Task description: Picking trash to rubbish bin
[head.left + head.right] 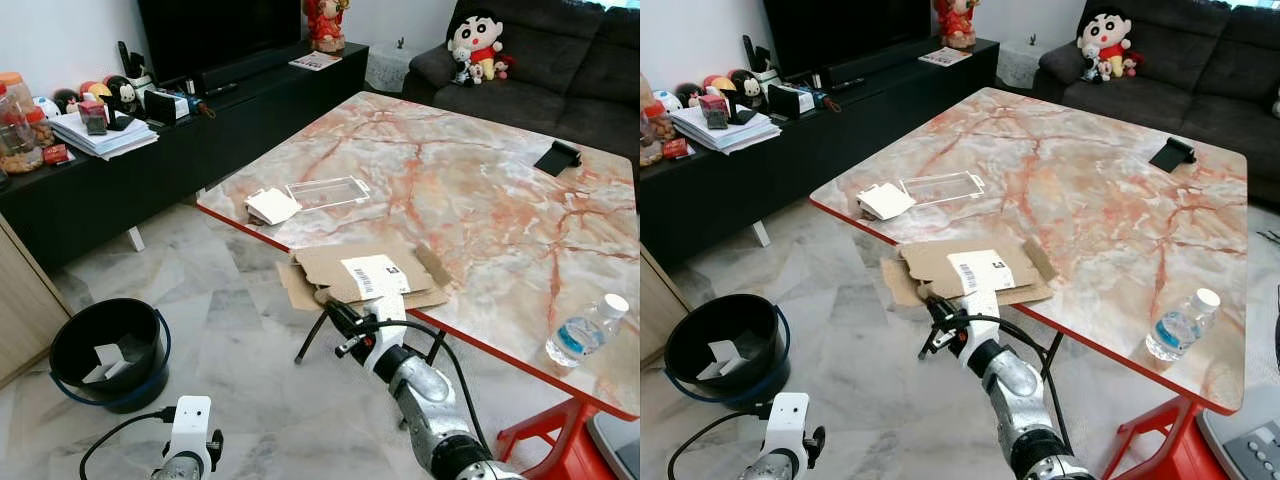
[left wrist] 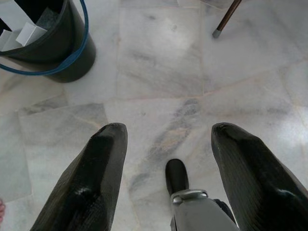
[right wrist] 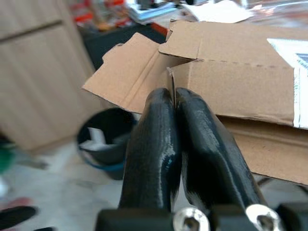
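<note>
A flattened brown cardboard box [image 1: 365,272] with a white shipping label lies over the near edge of the marble table [image 1: 470,190]. My right gripper [image 1: 330,305] reaches up from below the table edge and is shut on a thin flap of that cardboard [image 3: 231,86]; the right wrist view shows both fingers [image 3: 154,130] pinching the flap's edge. The black rubbish bin [image 1: 130,395] with a blue handle stands on the floor to the left, with white paper scraps inside. Low over the floor near the bin [image 2: 72,62], my left gripper [image 2: 166,132] hangs open and holds nothing.
A white folded paper [image 1: 272,206] and a clear plastic tray [image 1: 328,191] lie on the table's left part. A water bottle [image 1: 588,328] lies near the right front edge. A red stool [image 1: 545,440] stands below it. A black TV console [image 1: 150,160] lines the left wall.
</note>
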### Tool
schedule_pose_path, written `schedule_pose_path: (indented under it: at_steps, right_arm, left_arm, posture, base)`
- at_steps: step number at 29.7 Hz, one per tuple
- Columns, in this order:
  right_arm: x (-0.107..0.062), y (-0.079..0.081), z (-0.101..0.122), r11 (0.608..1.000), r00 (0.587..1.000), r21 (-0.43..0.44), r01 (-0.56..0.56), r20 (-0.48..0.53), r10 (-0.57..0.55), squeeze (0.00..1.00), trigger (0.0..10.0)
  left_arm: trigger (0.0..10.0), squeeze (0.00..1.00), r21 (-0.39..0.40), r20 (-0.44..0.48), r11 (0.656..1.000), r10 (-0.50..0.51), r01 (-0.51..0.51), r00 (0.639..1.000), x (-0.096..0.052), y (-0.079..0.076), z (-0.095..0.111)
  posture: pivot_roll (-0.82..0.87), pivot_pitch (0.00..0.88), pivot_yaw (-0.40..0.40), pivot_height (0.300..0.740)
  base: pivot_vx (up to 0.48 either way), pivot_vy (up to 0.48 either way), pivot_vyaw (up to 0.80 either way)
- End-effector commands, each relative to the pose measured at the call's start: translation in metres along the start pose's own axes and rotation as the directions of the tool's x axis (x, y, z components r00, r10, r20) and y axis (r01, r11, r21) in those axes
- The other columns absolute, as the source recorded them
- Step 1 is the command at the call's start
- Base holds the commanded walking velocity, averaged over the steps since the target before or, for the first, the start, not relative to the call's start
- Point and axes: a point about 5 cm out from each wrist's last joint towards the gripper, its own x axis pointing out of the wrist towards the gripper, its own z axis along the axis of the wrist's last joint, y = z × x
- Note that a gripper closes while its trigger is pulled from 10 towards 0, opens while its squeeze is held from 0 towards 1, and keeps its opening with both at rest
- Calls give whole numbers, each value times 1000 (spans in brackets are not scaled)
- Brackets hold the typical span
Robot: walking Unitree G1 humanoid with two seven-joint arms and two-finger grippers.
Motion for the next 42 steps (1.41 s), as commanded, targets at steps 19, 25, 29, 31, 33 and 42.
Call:
schedule_pose_path:
  at_steps: [19,25,29,31,33,42]
  right_arm:
    - [-54,-24,95,857,797,271,-437,558,230,0,10000]
    - [-66,-25,159,858,653,139,-495,710,262,0,10000]
    - [-68,-19,175,842,609,121,-526,744,273,0,10000]
    - [-67,-9,180,823,593,99,-560,741,315,0,10000]
    - [-65,-6,173,813,611,109,-572,718,334,0,10000]
    - [-58,6,122,812,763,201,-548,518,387,0,10000]
  left_arm:
    - [10000,0,-3,29,1000,-6,6,1000,2,3,8]
    - [10000,0,-5,41,1000,-11,11,999,3,3,11]
    - [10000,0,-5,42,1000,-13,14,999,3,2,12]
    - [10000,0,-8,42,1000,-16,16,999,3,2,12]
    - [10000,0,-10,42,1000,-17,18,999,3,2,12]
    - [10000,0,-13,36,1000,-20,21,999,2,1,10]
  posture:
    - [2,0,-38,740]
    - [-1,0,-36,740]
    - [-1,0,-36,740]
    - [-1,0,-36,740]
    - [1,0,-39,740]
    - [1,0,-40,740]
  base:
    - [0,0,0]
    - [0,0,0]
    - [0,0,0]
    - [0,0,0]
    - [0,0,0]
    - [0,0,0]
